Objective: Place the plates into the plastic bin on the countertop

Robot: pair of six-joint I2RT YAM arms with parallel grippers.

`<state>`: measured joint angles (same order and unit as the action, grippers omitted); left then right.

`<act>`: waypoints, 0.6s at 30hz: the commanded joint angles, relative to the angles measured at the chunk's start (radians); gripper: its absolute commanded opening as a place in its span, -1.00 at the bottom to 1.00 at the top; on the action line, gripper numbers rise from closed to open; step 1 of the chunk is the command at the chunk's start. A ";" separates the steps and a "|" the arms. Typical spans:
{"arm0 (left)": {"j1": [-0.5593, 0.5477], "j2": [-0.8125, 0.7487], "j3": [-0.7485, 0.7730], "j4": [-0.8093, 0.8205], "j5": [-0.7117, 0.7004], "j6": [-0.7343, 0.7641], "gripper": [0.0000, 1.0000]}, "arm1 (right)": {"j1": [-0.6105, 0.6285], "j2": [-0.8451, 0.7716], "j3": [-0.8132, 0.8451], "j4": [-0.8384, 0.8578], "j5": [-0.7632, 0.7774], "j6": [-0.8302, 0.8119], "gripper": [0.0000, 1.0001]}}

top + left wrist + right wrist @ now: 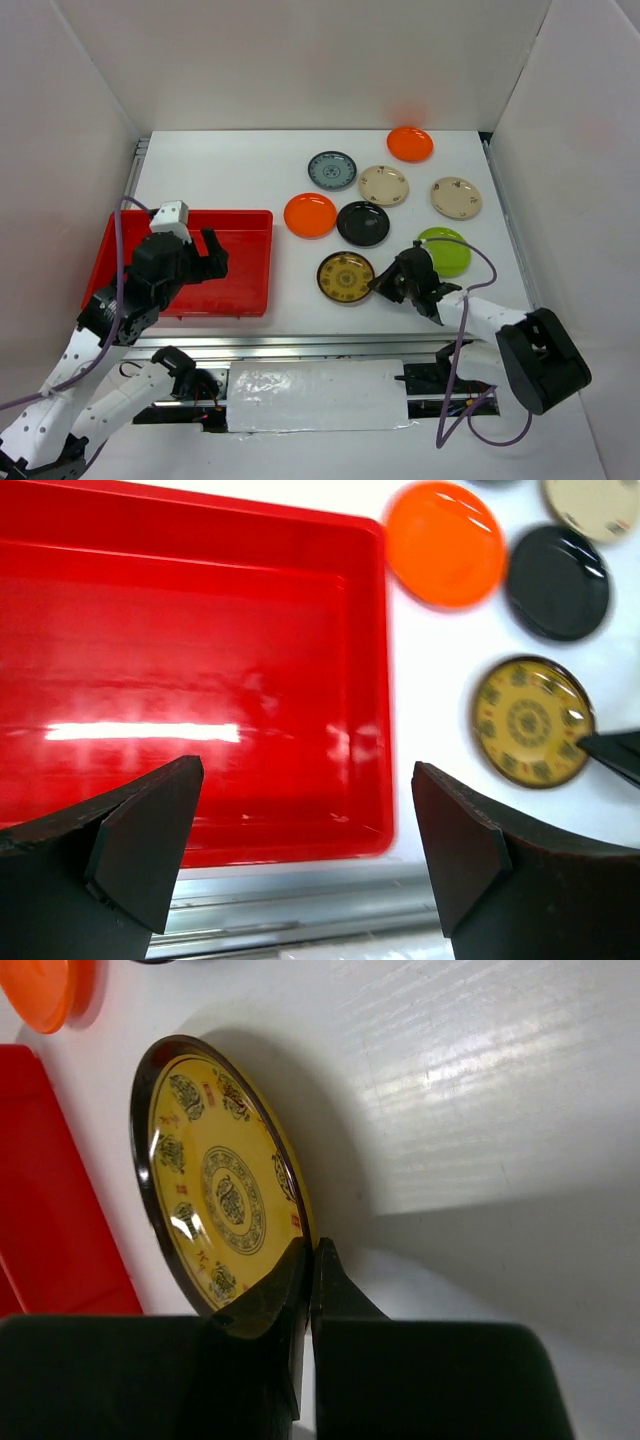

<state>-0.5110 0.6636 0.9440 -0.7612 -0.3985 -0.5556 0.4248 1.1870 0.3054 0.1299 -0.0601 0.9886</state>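
Observation:
The black-gold patterned plate lies on the white countertop, right of the red plastic bin. My right gripper is shut on that plate's right rim, one finger over the edge and one under it. My left gripper hangs open over the bin's near right corner, holding nothing. No plate shows inside the bin. Behind lie an orange plate, a glossy black one and a lime green one.
Further back sit a blue-grey patterned plate, two cream floral plates and a second orange plate. A metal rail runs along the front edge. White walls enclose three sides.

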 commanded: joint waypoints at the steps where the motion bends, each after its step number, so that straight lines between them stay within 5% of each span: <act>1: 0.002 0.042 0.059 0.051 0.175 -0.032 0.99 | 0.034 -0.166 -0.017 -0.050 0.017 0.024 -1.00; 8: -0.004 0.206 0.041 0.278 0.604 -0.055 0.98 | 0.189 -0.519 0.109 -0.332 0.149 0.016 -1.00; 18: -0.015 0.350 0.061 0.385 0.774 -0.066 0.85 | 0.255 -0.474 0.173 -0.144 -0.095 -0.051 -1.00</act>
<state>-0.5190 1.0080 0.9638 -0.4553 0.2985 -0.6109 0.6601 0.6991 0.4435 -0.1131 -0.0799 0.9569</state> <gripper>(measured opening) 0.939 0.028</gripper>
